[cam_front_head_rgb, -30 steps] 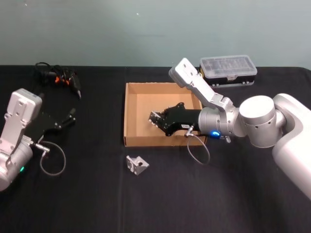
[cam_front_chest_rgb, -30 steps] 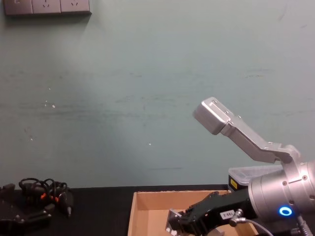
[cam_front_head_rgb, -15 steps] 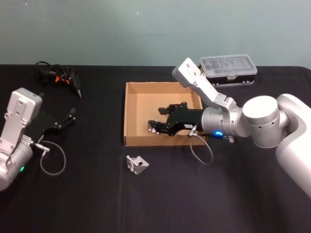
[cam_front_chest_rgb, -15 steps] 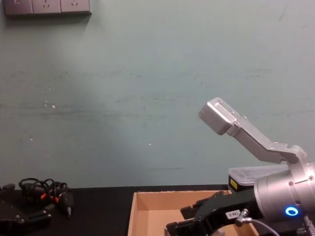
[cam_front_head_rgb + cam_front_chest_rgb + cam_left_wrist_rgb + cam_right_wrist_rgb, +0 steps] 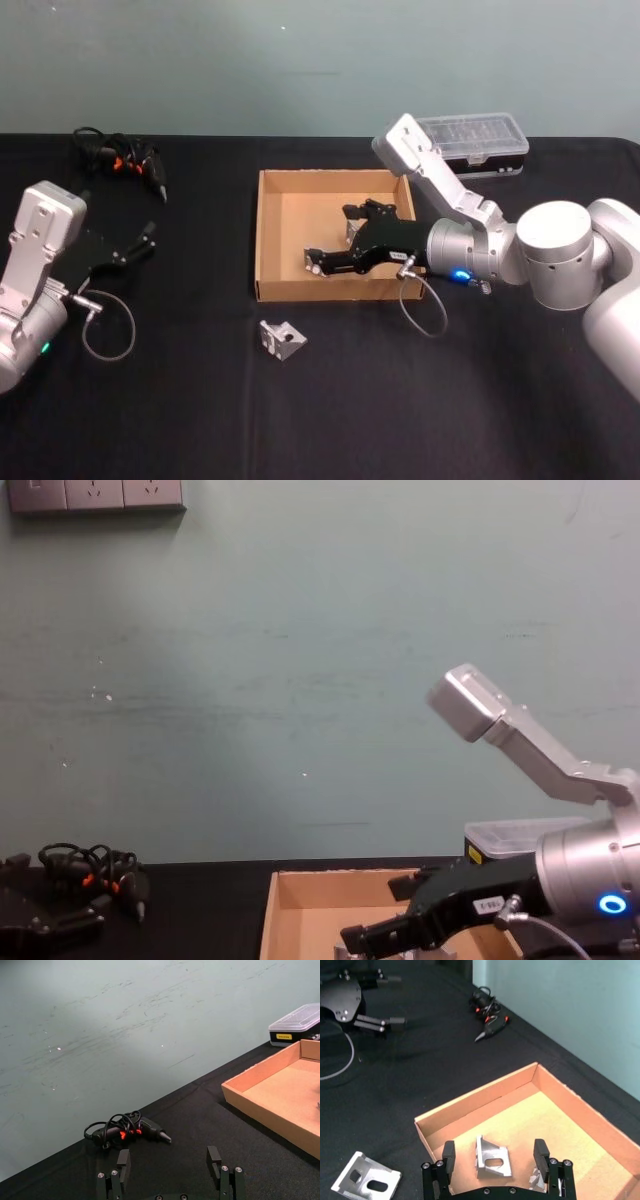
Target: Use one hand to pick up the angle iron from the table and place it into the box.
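Note:
My right gripper point(image 5: 330, 238) hangs open over the front part of the tan box point(image 5: 268, 235). In the right wrist view, a silver angle iron point(image 5: 492, 1157) lies on the box floor between the spread fingers of this gripper point(image 5: 494, 1151), free of both. A second angle iron point(image 5: 282, 339) rests on the black table point(image 5: 400, 400) just in front of the box, also seen from the wrist point(image 5: 366, 1182). My left gripper point(image 5: 140, 242) is parked open at the left, low over the table.
A black plastic case with a clear lid point(image 5: 470, 145) stands behind the box at the right. A black tool with a coiled cable point(image 5: 125, 160) lies at the back left. A small grey piece point(image 5: 535, 1177) sits in the box beside one right finger.
My right gripper, shut on an angle iron over the box a second ago, has opened and let it go inside. The arm has drawn back a little to the right.

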### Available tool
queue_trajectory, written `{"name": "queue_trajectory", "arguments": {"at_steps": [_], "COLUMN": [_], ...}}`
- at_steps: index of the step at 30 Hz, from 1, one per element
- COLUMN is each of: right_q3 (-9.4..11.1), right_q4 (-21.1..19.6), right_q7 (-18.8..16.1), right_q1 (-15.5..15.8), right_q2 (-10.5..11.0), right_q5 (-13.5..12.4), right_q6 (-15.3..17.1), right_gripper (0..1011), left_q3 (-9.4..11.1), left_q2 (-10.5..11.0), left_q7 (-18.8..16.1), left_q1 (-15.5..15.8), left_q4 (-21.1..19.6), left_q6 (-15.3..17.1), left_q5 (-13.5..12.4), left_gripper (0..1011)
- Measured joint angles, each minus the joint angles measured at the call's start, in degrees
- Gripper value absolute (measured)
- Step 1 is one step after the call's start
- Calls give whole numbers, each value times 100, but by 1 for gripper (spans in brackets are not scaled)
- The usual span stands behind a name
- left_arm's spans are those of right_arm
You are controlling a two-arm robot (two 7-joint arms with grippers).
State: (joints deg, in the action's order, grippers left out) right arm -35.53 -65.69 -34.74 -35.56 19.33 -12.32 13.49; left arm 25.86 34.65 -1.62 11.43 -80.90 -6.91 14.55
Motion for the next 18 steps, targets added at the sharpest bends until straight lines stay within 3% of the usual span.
{"name": "queue_trajectory", "arguments": {"at_steps": [4, 18], "right_q3": [137, 785], "right_q4": [-220, -1533], "right_q7": [133, 672], "right_q1": [169, 1206], "right_q2": [76, 520], "right_q5": [-75, -399], "right_q6": [-76, -383], "right_gripper": [1003, 1002], "left_q3": [0, 0], "left_q2": [0, 0], "left_q7": [0, 0], "left_q1": [0, 0], "left_q4": [0, 0], "left_q6": [0, 0], "left_q5": [0, 0], "left_gripper": [1000, 1000]}}
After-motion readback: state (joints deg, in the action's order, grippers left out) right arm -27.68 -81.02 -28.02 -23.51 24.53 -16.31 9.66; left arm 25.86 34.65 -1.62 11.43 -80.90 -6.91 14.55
